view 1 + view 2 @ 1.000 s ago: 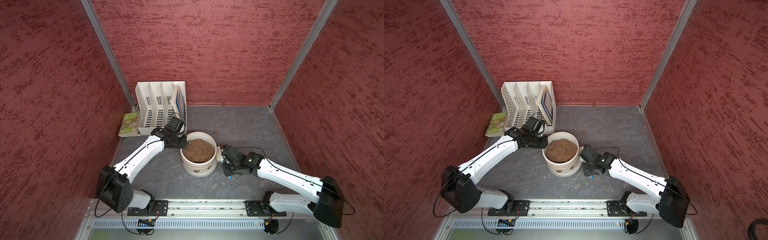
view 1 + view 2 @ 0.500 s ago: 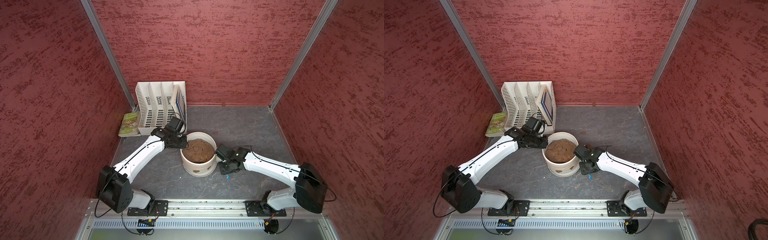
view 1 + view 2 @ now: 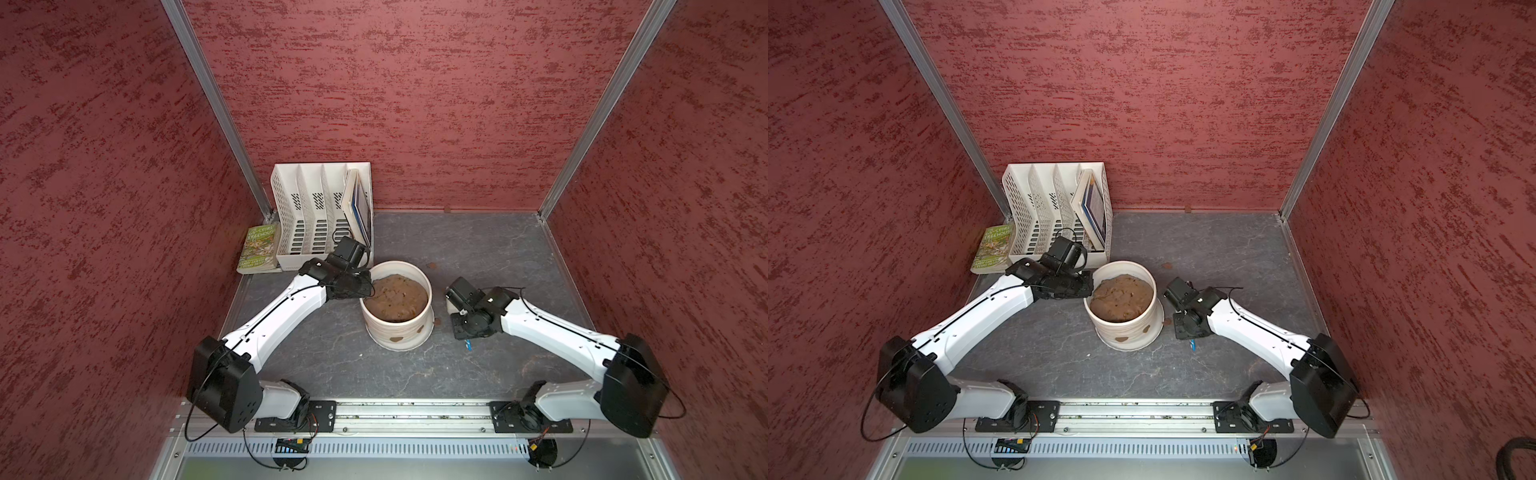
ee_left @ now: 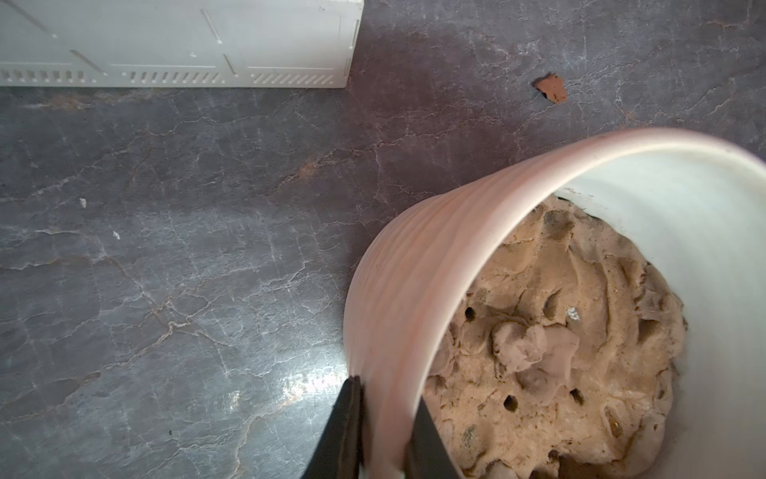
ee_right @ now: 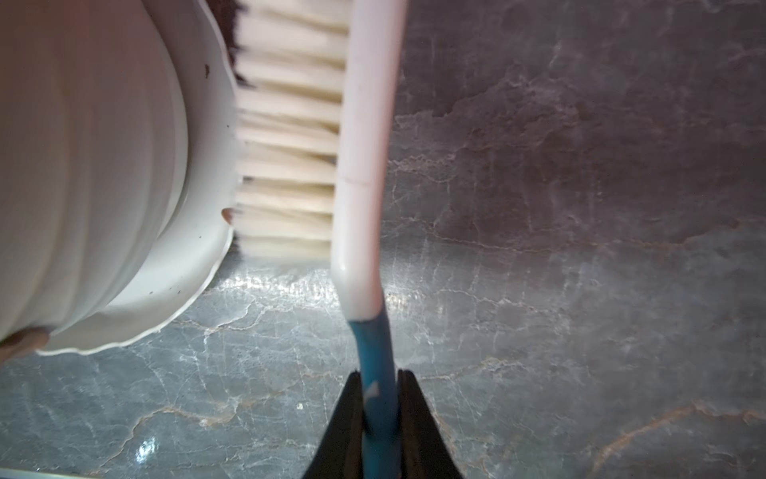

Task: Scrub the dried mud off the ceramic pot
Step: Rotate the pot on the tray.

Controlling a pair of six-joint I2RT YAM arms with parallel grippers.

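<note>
The ceramic pot (image 3: 399,332) stands upright on the grey floor (image 3: 478,249) between the two arms. It holds a lumpy soil mass (image 3: 399,297).

The left gripper (image 4: 385,390) is clamped on the pot's wall, one finger outside the rim and one inside. The right gripper (image 5: 379,375) is clamped on the blue handle of a brush (image 5: 364,124). The bristles (image 5: 290,137) are held clear of the pot's flared base on the side opposite the left gripper.

Dried mud (image 3: 397,338) shows as two patches on the pot wall facing the arm bases. Loose pieces lie on the floor, one just beside the pot's base and one behind the pot. A file organiser (image 3: 316,216) stands behind the pot.
</note>
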